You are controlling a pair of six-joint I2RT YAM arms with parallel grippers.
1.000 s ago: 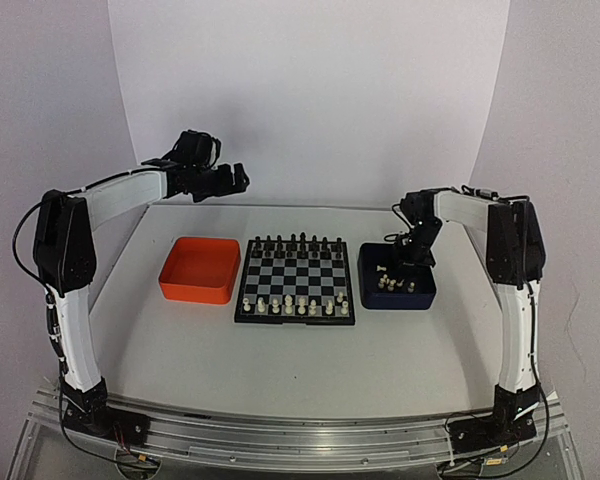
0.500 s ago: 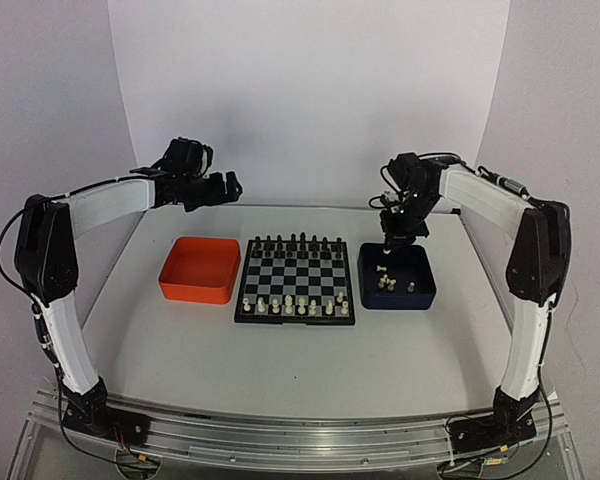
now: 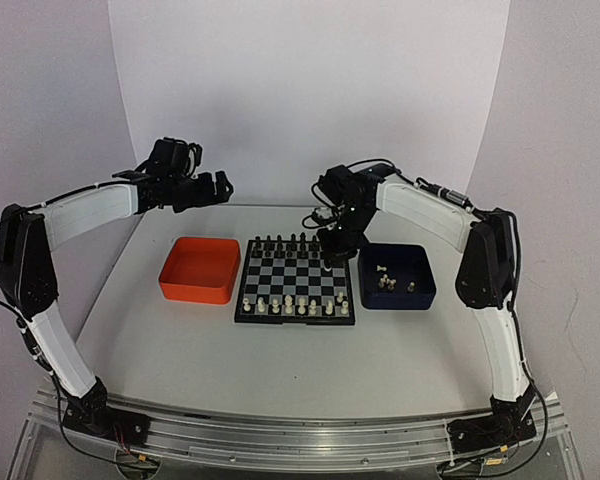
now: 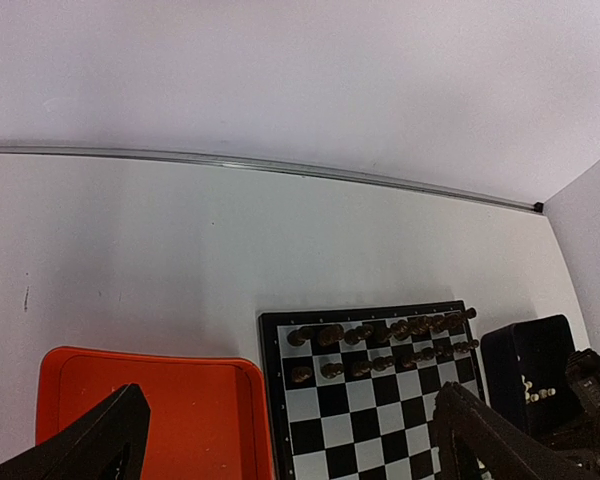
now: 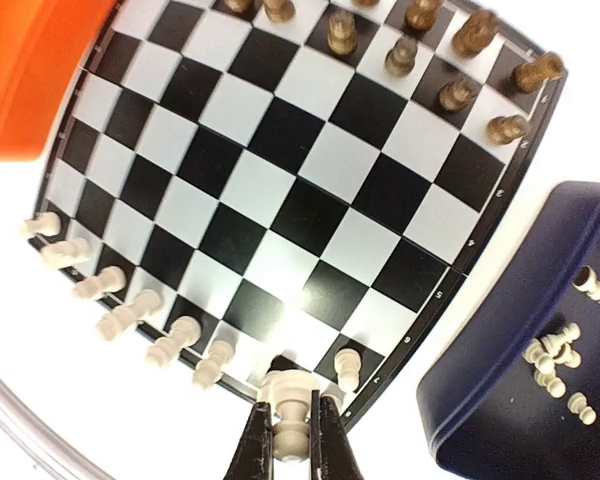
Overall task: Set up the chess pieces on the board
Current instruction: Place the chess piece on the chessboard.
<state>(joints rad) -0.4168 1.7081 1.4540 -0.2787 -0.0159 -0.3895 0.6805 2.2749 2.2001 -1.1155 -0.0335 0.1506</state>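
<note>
The board (image 3: 295, 272) lies mid-table, with black pieces (image 3: 295, 243) on its far rows and several cream-white chess pieces (image 3: 295, 305) on its near rows. My right gripper (image 3: 331, 250) hangs over the board's far right part. In the right wrist view this gripper (image 5: 292, 425) is shut on a white chess piece (image 5: 290, 395) above the board's (image 5: 280, 170) edge squares, beside a standing white pawn (image 5: 348, 368). My left gripper (image 3: 215, 185) is open and raised behind the orange tray; its fingers (image 4: 100, 450) frame the board (image 4: 380, 420) from far off.
A dark blue tray (image 3: 420, 297) right of the board holds several loose white pieces (image 3: 390, 283); it shows in the right wrist view (image 5: 500, 400) too. An orange tray (image 3: 200, 270) sits left of the board, nothing visible in it. White walls stand behind and beside the table.
My right gripper rose from the blue tray and swung left over the board, carrying a white piece. My left arm drifted slightly left, still open.
</note>
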